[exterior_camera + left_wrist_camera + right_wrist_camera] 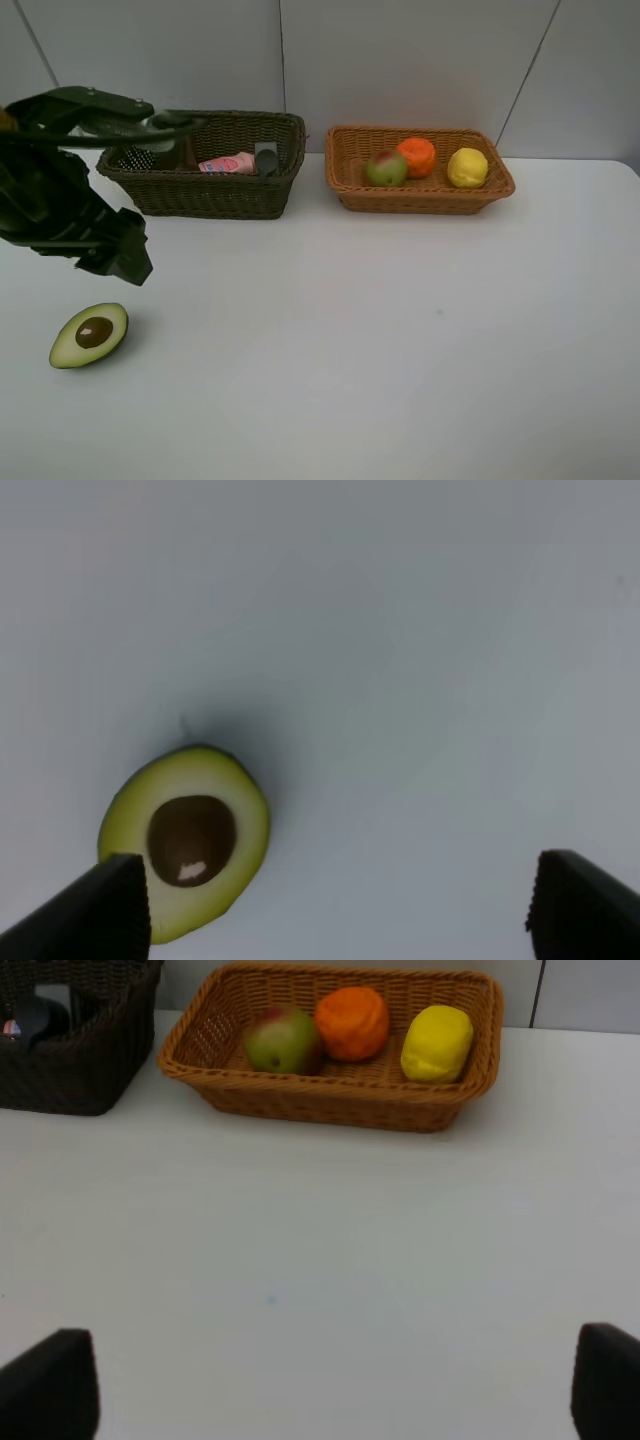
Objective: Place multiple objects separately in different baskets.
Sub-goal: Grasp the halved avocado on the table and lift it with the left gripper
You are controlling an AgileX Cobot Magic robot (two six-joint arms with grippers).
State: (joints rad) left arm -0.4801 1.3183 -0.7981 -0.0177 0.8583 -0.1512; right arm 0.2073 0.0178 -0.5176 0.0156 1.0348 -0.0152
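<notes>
On the white table [400, 330] a halved avocado [89, 335] lay cut side up at the near left, its brown pit showing, well apart from both baskets. The left arm hung over the table's left side, just beyond the avocado, and its claw [335, 905] stood wide with nothing between the fingers [100, 915]; in the left wrist view one fingertip overlapped the avocado's edge, though it was well above the fruit, not touching it. At the far left stood the dark basket [210, 190], partly hidden behind the arm; inside it lay a small pink bottle [228, 163] and a grey object just to its right, too small to make out. To its right, near the far middle of the table, sat the orange-tan basket [420, 200], holding a row of three: a red-green pear-like fruit [386, 168] on the left, an orange [417, 156] touching it in the middle, and a lemon [467, 167] on the right, a little apart. The right claw [335, 1390] was seen only in its own wrist view, its fingers wide apart over bare table on the near side of the orange-tan basket, holding nothing.
</notes>
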